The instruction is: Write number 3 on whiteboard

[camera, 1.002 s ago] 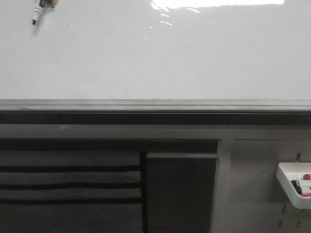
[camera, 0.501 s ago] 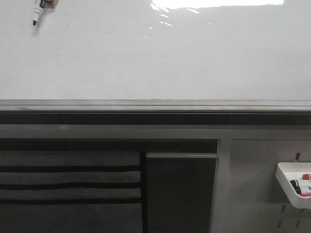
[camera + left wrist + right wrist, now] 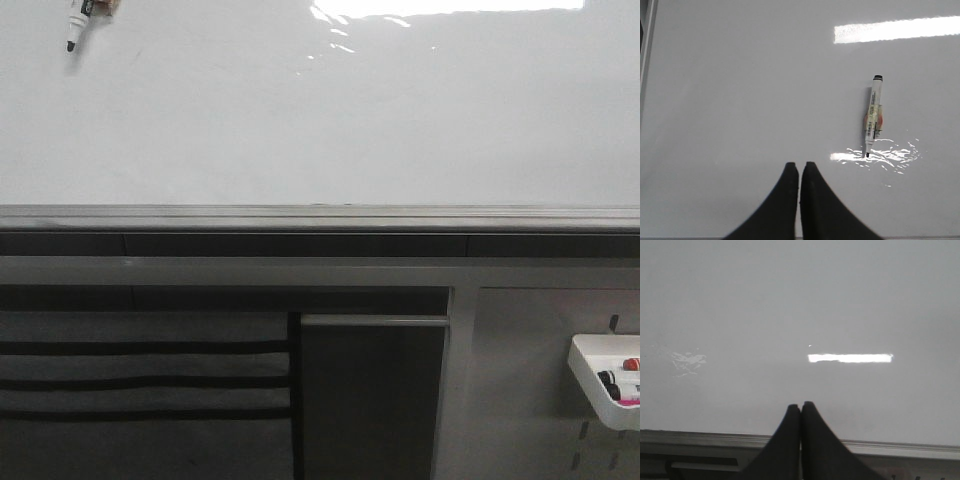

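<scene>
The left gripper point(image 3: 800, 172) has its two black fingers pressed together with nothing between them, pointing at the bare face of the whiteboard point(image 3: 750, 90). Near those fingertips but clearly apart from them, a marker point(image 3: 872, 116) lies against the board, white-barrelled with a black cap end and a coloured label, its tip at a patch of rippled glare. The right gripper point(image 3: 800, 412) is likewise closed on nothing, its fingers meeting along a thin seam, facing the board just above the grey ledge point(image 3: 900, 449) that runs along the lower edge. A bright rectangular light reflection sits on the board ahead of it. In the front view the whiteboard point(image 3: 330, 120) fills the upper half, glossy, with glare at its top, and no drawn stroke shows on it in any view. The marker point(image 3: 77, 22) hangs at the upper left corner, tip down. The ledge point(image 3: 320, 215) crosses the full width below. Under it, at the right, a grey pegboard panel point(image 3: 520, 380) carries a white tray point(image 3: 590, 385) holding a few markers.
</scene>
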Robot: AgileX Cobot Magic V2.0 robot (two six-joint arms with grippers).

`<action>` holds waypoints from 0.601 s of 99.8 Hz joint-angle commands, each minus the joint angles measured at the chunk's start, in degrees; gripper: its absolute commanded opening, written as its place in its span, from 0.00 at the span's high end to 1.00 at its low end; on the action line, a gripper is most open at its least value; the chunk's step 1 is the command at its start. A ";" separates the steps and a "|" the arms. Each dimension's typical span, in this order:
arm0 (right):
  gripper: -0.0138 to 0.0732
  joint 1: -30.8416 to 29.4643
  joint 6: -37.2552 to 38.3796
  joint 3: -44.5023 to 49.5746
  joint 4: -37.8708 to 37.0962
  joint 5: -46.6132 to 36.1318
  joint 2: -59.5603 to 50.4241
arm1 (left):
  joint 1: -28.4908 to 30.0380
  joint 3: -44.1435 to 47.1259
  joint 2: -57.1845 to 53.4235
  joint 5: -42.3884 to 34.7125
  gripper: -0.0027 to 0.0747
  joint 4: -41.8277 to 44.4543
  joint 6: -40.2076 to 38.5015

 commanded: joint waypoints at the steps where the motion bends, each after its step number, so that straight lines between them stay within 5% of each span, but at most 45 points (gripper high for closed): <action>1: 0.93 -0.28 -0.68 -1.95 -0.68 -4.10 1.02 | -0.14 -1.91 1.11 -3.95 0.99 -0.54 -0.55; 60: 0.87 -0.28 -0.58 -1.95 -0.68 -4.56 1.02 | -0.14 -1.81 1.20 -3.95 0.98 -2.01 -0.55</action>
